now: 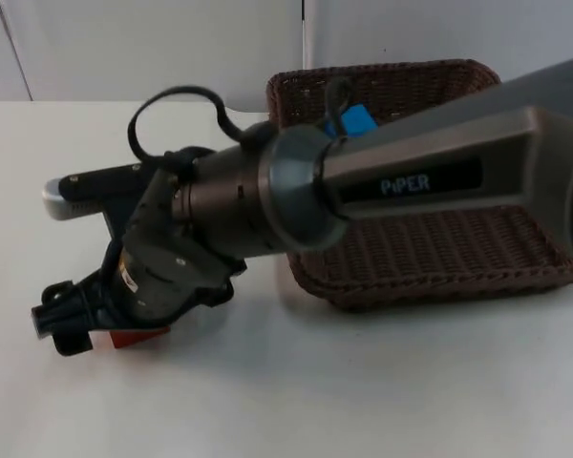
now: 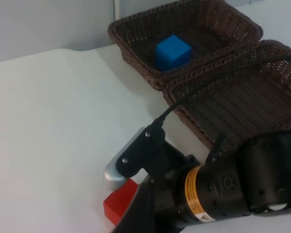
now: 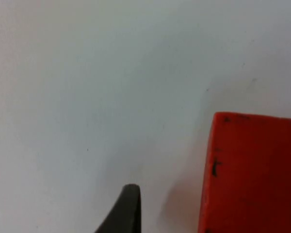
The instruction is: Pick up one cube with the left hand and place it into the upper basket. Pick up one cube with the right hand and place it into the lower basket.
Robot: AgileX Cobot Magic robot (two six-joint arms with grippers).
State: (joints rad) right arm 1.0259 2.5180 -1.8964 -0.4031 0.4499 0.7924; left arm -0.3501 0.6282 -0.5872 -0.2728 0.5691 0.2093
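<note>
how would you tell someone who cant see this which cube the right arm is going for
Start at the two brown wicker baskets by the grey wall, then follow the right arm across the white table to the right gripper. The red cube lies on the table under it. The only other cube, the blue cube, sits inside a basket.

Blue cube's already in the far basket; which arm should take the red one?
Right. Its pincer is already down at the red cube on the table, fingertip beside it. The blue cube sits in the upper basket; the lower basket is still empty.
</note>
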